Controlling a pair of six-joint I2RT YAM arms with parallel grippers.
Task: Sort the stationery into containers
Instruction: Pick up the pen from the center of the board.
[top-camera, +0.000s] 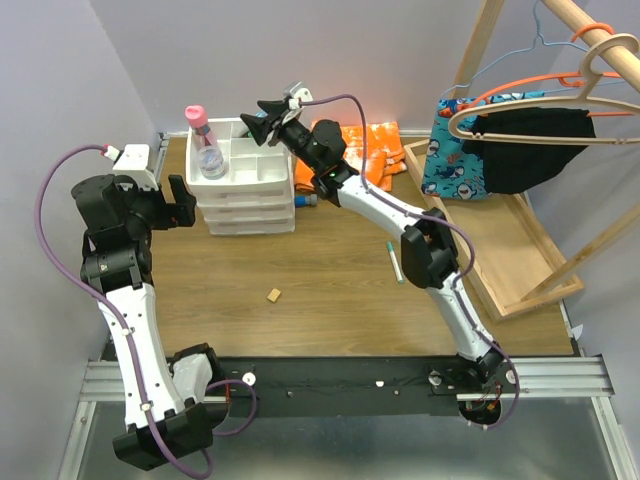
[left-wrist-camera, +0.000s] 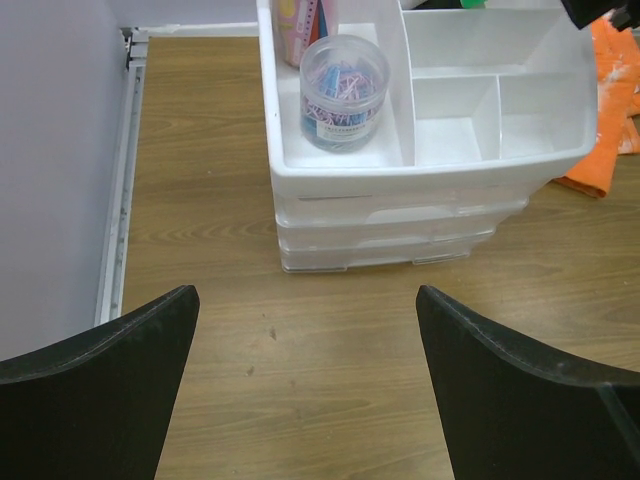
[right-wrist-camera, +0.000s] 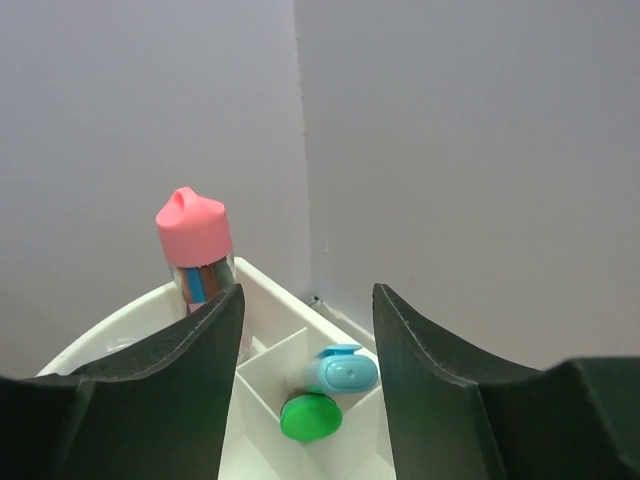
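Note:
The white three-drawer unit (top-camera: 250, 195) stands at the back left of the table. In its top tray stand a clear pink-capped bottle (top-camera: 205, 140) and a clear jar of paper clips (left-wrist-camera: 345, 88). My right gripper (top-camera: 264, 118) hovers open and empty over the tray's back compartments. In the right wrist view, between its fingers (right-wrist-camera: 430, 390), a green-capped marker (right-wrist-camera: 311, 417) and a light-blue-capped item (right-wrist-camera: 345, 371) stand in one back compartment, with the bottle (right-wrist-camera: 193, 230) to the left. My left gripper (top-camera: 180, 200) is open and empty, left of the unit. A white green-capped pen (top-camera: 394, 262) lies on the table.
An orange cloth (top-camera: 372, 150) lies right of the unit, with a small blue item (top-camera: 308, 201) at the unit's right foot. A small tan block (top-camera: 273, 294) lies mid-table. A shallow wooden tray (top-camera: 520, 250) and a wooden rack with hangers (top-camera: 560, 105) stand at the right.

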